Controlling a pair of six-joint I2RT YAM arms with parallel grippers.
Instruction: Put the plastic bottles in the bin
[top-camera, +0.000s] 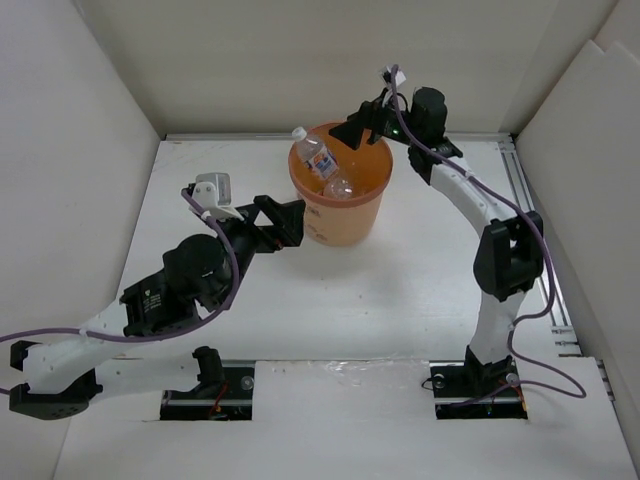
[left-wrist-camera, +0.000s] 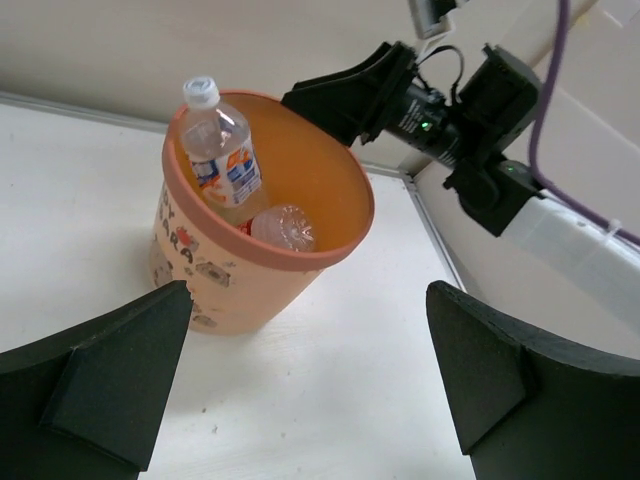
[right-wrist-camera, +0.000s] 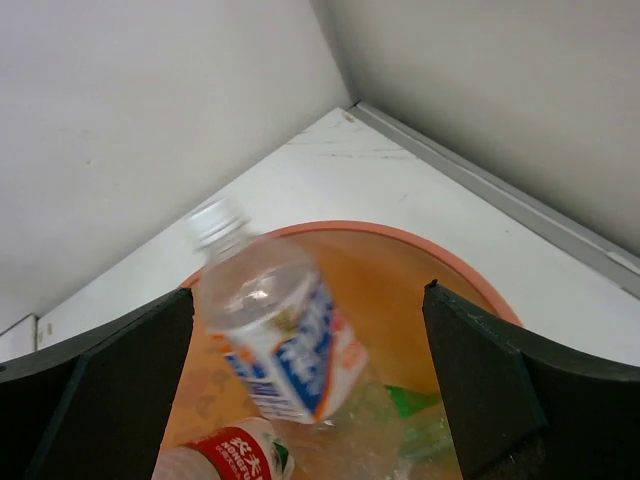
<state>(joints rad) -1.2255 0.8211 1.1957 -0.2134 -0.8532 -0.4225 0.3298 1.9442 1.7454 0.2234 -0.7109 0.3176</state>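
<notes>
The orange-tan bin (top-camera: 340, 215) stands at the back middle of the table. A clear bottle with a white cap and a blue, white and orange label (top-camera: 313, 156) leans inside against the bin's far-left rim, cap above the rim; it also shows in the left wrist view (left-wrist-camera: 222, 152) and, blurred, in the right wrist view (right-wrist-camera: 280, 335). Other bottles lie at the bottom: a clear one (left-wrist-camera: 283, 227), a red-labelled one (right-wrist-camera: 225, 455) and a green one (right-wrist-camera: 425, 420). My right gripper (top-camera: 352, 128) is open and empty above the bin's far rim. My left gripper (top-camera: 290, 222) is open and empty, just left of the bin.
White walls close in the table on the left, back and right. A metal rail (top-camera: 535, 235) runs along the right edge. The right arm (top-camera: 490, 225) arches over the right side of the table. The bin's rim (right-wrist-camera: 470, 275) lies under the right gripper.
</notes>
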